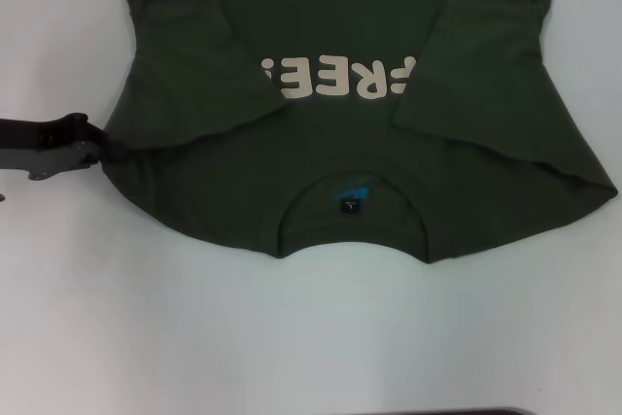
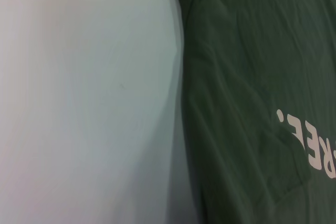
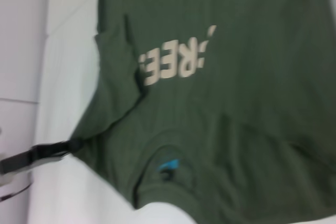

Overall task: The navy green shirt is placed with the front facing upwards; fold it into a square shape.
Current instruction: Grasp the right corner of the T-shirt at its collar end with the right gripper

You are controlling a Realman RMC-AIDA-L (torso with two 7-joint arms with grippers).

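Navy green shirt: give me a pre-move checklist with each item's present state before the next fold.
1. Navy green shirt front up, cream lettering showing: ok.
2. Both sleeves folded inward over the chest: ok.
3. Collar nearest the robot, neck label visible: ok.
4. Left tool at the shirt's left shoulder edge: ok.
5. Left tool's hold on the fabric: cannot tell.
6. Right tool's position: cannot tell, it is in no view.
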